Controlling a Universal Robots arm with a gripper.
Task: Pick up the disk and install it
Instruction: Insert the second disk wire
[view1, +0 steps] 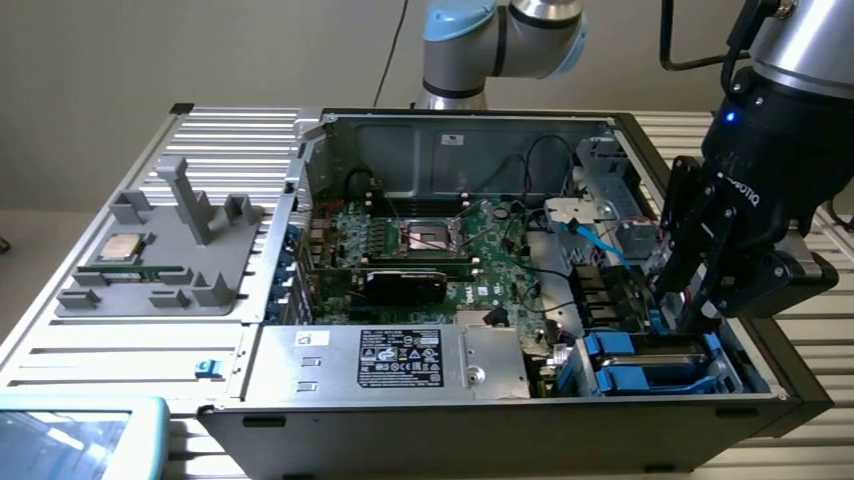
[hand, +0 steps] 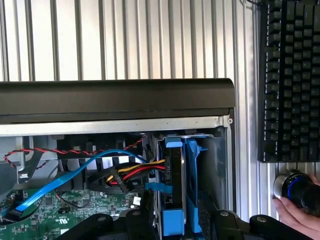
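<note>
The disk (hand: 173, 182) stands on edge in the drive bay at the corner of the open computer case (view1: 441, 130), its blue side rails showing. My gripper (hand: 177, 220) straddles it, one dark finger (hand: 145, 220) on each side, but it is not yet shut on the disk. In the exterior view my gripper (view1: 697, 312) reaches down into the bay at that view's right, just above the blue drive trays (view1: 641, 362). The disk's lower part is hidden inside the bay.
A blue data cable (hand: 75, 170) and a red-yellow-black power cable (hand: 135, 172) run up to the disk. The silver power supply box (view1: 387, 360) sits beside the bay. A grey fixture (view1: 167, 255) holds a processor chip (view1: 123, 248). A keyboard (hand: 290, 80) and a person's hand (hand: 300, 212) lie outside the case.
</note>
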